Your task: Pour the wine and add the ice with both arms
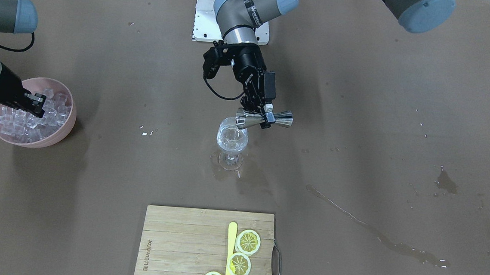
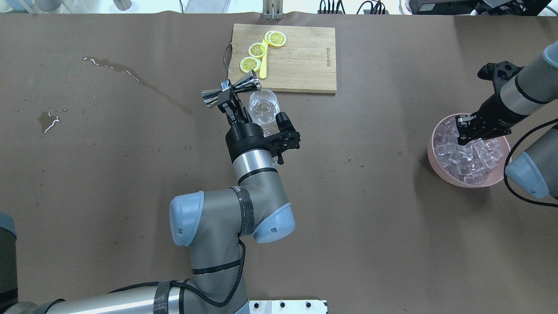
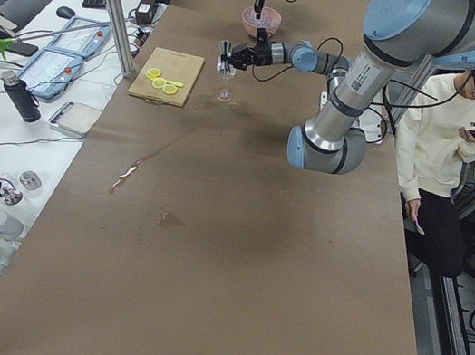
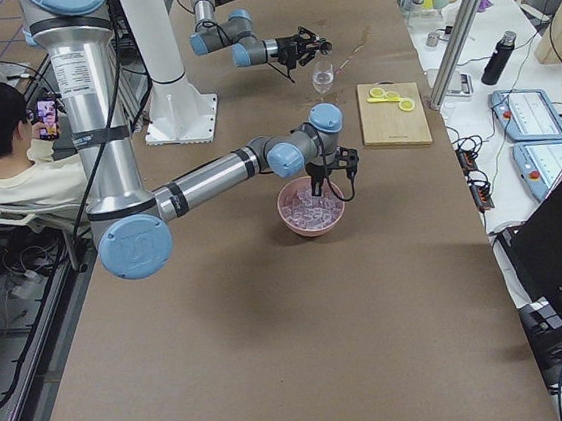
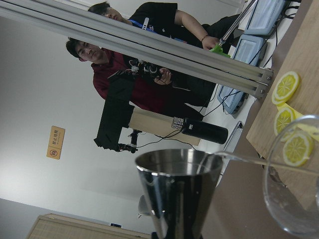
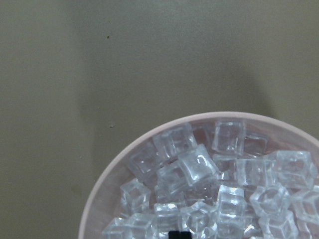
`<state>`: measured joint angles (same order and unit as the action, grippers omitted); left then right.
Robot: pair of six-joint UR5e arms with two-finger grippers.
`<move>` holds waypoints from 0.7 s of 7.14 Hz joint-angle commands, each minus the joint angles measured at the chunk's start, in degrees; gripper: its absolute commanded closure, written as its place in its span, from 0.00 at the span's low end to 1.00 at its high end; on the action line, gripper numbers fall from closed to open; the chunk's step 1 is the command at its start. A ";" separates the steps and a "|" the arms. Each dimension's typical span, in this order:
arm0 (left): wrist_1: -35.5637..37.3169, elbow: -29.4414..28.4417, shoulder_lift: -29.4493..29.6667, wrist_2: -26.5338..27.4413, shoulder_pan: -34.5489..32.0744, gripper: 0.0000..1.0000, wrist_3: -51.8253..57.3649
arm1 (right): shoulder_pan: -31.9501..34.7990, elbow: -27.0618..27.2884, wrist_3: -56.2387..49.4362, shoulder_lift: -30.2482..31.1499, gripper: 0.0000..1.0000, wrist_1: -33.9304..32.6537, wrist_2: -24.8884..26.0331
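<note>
**Overhead exterior: jigger tipped at the glass, right fingers down in the ice**

Nearest me, the left gripper (image 2: 226, 89) is clamped on the waist of the steel jigger (image 2: 250, 81), which is tipped over the stemmed glass (image 2: 263, 109). My left wrist view shows a thin thread of wine (image 5: 239, 158) crossing to the glass rim.

Off to the side, the right gripper (image 2: 464, 132) sits among the ice (image 2: 468, 160) in the pink bowl (image 2: 436, 165). Its fingers stand nearly shut, and they hold no cube.

I judge the cubes hard, wet and slippery, so I would pinch one across its flat faces. The glass looks thin and top-heavy.

The brown table (image 2: 370, 218) carries a wet streak (image 2: 130, 72). Beyond the glass lie the cutting board (image 2: 305, 56) and lemon slices (image 2: 257, 50).
</note>
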<state>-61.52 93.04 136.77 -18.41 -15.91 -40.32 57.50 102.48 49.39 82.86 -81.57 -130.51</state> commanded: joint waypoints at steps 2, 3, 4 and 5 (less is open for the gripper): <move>-7.01 3.61 0.78 -2.49 -0.44 1.00 -0.98 | -1.08 -0.96 0.09 0.11 0.45 0.26 1.39; -7.38 7.81 0.26 -5.55 -1.05 1.00 -0.98 | -1.17 -1.31 0.09 0.29 0.38 0.44 1.57; -7.64 12.73 -1.92 -10.54 -3.05 1.00 -1.16 | -1.34 -1.67 0.09 0.37 0.26 0.62 1.92; -10.61 16.08 -4.90 -16.33 -6.12 1.00 -1.07 | -1.43 -1.67 0.00 0.38 0.19 0.71 2.01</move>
<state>-69.67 104.51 134.84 -28.43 -19.03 -41.40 56.22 100.98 49.47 83.18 -81.02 -128.73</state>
